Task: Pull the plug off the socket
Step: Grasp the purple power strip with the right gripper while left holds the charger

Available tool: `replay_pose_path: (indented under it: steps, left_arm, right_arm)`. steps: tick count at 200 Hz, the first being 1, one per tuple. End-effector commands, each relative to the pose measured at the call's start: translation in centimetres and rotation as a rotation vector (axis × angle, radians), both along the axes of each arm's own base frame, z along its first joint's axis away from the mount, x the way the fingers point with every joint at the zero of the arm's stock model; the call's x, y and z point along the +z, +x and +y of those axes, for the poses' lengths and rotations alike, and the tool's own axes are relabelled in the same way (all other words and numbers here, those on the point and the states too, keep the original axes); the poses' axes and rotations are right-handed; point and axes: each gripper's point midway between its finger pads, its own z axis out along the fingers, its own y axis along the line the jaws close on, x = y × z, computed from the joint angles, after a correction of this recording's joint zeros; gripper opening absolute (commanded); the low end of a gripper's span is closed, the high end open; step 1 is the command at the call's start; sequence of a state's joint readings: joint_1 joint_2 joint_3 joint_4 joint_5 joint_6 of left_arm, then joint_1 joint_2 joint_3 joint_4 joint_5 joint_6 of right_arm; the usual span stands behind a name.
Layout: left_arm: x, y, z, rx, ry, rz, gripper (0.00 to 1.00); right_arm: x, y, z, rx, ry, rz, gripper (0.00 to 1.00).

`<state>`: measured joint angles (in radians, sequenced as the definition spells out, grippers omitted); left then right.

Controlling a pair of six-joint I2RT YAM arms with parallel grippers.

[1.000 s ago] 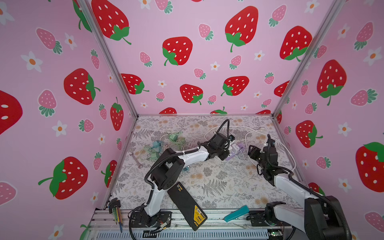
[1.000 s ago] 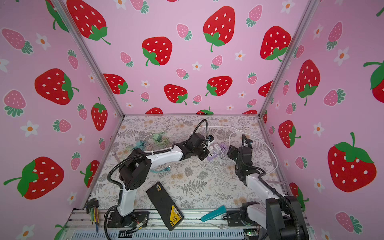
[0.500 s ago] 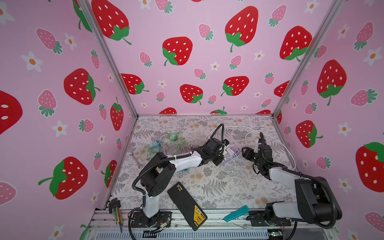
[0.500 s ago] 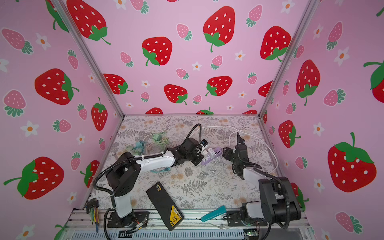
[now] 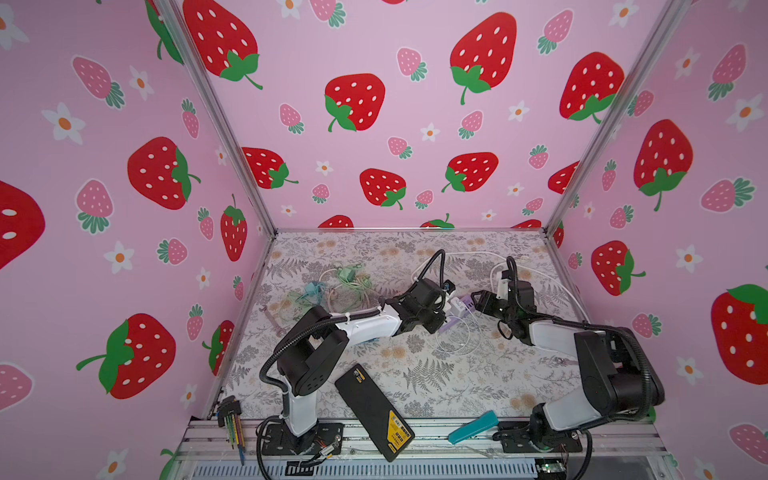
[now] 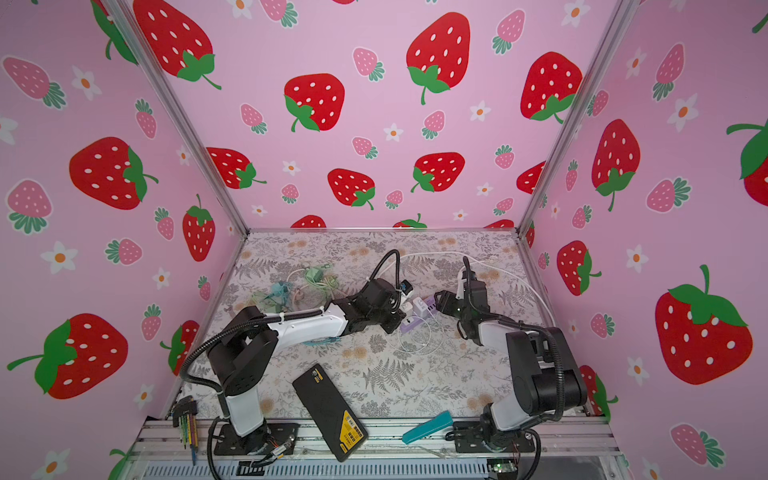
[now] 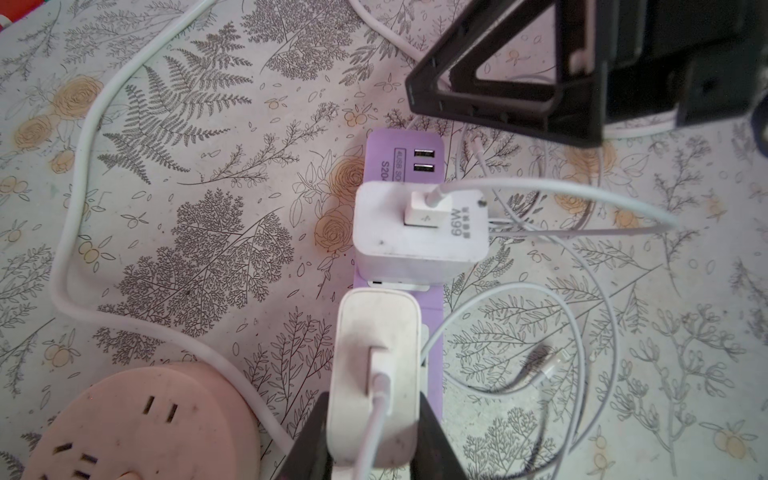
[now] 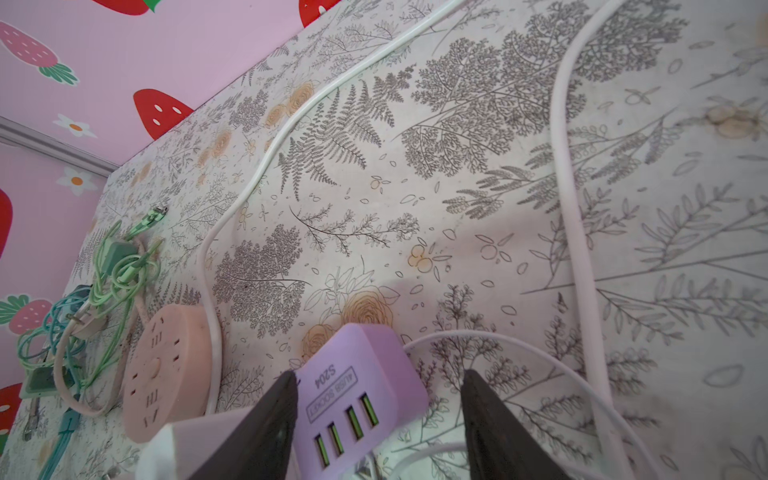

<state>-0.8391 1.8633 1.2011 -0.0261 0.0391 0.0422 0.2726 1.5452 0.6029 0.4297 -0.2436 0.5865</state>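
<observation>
The purple socket strip (image 7: 420,143) lies on the floral table, in both top views (image 5: 468,302) (image 6: 428,302) at mid-table. Two white plugs stand in it. My left gripper (image 7: 374,401) is shut on the nearer plug (image 7: 376,353), one jaw pressed on each side; its white cable runs out between them. The other plug (image 7: 419,237), marked 66W, carries a USB cable. My right gripper (image 8: 380,378) is open and straddles the socket's USB end (image 8: 357,374). One finger is against the socket's side; the other stands apart from it.
A round pink socket (image 7: 137,424) sits beside the left gripper. Thin white cables (image 7: 540,332) loop over the table by the strip. Green and teal cable bundles (image 5: 332,286) lie at back left. A black box (image 5: 374,415) and a teal tool (image 5: 473,427) rest at the front edge.
My right gripper has moved left to the purple socket's end, its arm folding lower. The left gripper has shifted slightly toward the front, still on the white plug.
</observation>
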Motion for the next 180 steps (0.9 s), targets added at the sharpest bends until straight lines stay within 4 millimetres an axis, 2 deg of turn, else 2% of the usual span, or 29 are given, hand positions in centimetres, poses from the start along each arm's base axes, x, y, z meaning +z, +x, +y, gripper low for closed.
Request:
replay_pose_path:
  steps: [1,28,53,73,97,149,180]
  left_arm:
    - [0.3,-0.5,-0.4,-0.025,-0.003,0.026,0.34]
    - [0.4,-0.1,-0.4,-0.010,0.014,0.026,0.37]
    - [-0.1,0.4,-0.1,0.013,0.029,0.013,0.43]
    - [-0.3,0.5,-0.2,0.017,0.024,0.013,0.47]
    - [0.3,0.9,-0.6,0.020,0.012,-0.005,0.54]
    - [1.4,1.5,-1.3,0.009,-0.009,-0.028,0.57]
    - [1.5,2.0,-1.9,0.009,-0.020,-0.032,0.59]
  right_arm:
    - [-0.4,0.5,0.6,0.018,-0.088,0.012,0.64]
    - [-1.0,0.9,-0.1,-0.013,-0.148,0.030,0.64]
    - [-2.2,1.2,-1.7,-0.069,-0.248,0.068,0.64]
    - [-2.7,1.3,-2.0,-0.077,-0.272,0.083,0.64]
    - [-2.9,1.3,-1.9,-0.074,-0.273,0.089,0.64]
    - [-3.8,1.3,-1.4,-0.054,-0.262,0.116,0.64]
    - [-3.9,1.2,-1.1,-0.046,-0.268,0.119,0.64]
